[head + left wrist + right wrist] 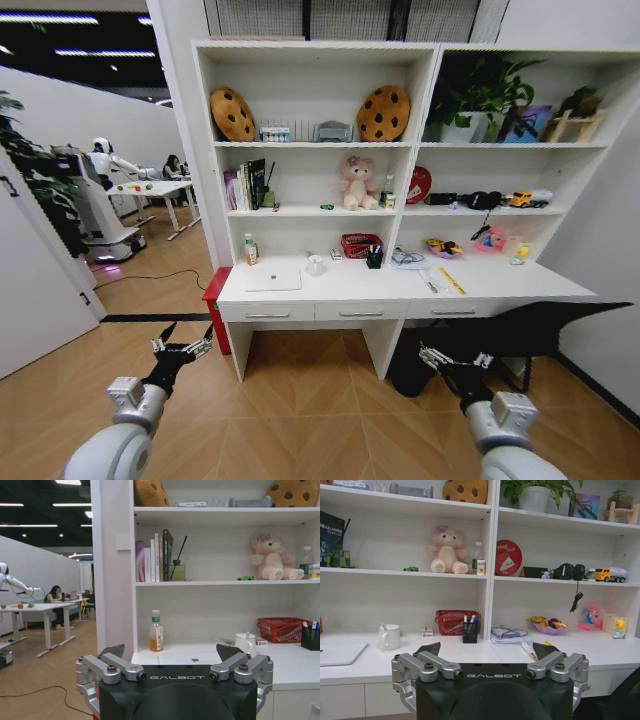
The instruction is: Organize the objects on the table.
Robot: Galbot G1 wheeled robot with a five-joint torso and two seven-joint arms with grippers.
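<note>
Head view: both jaws released, left gripper [183, 343] and right gripper [455, 358] low, well short of the table [330, 290].

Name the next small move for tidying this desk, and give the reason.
Probably drive the base closer to the table. The left gripper and right gripper both hang open and empty over the wooden floor, short of the desk's front edge, so the laptop and yellow ruler look out of reach.
</note>
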